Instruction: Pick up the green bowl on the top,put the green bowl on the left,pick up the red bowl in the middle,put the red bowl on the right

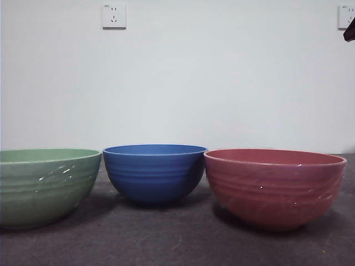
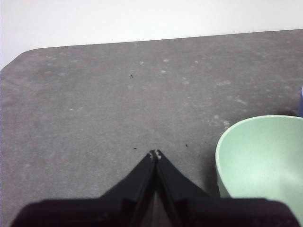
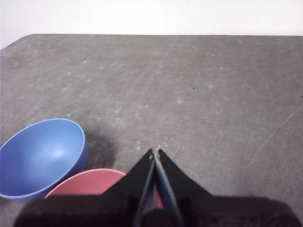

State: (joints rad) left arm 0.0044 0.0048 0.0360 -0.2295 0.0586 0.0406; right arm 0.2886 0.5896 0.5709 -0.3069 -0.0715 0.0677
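Note:
Three bowls stand in a row on the grey table in the front view. The green bowl point(image 1: 44, 185) is at the left, upright and empty. The red bowl point(image 1: 274, 185) is at the right, upright. My left gripper point(image 2: 155, 154) is shut with nothing in it, raised above the table beside the green bowl point(image 2: 262, 161). My right gripper point(image 3: 157, 152) is shut and empty too, hovering above the table with the red bowl's rim point(image 3: 87, 182) showing below it. In the front view only a dark tip of an arm point(image 1: 349, 32) shows at the top right corner.
A blue bowl point(image 1: 154, 172) stands between the other two, a little farther back; it also shows in the right wrist view point(image 3: 42, 158). A white wall with two sockets point(image 1: 113, 15) rises behind the table. The table's far edge point(image 2: 142, 41) runs along the wall.

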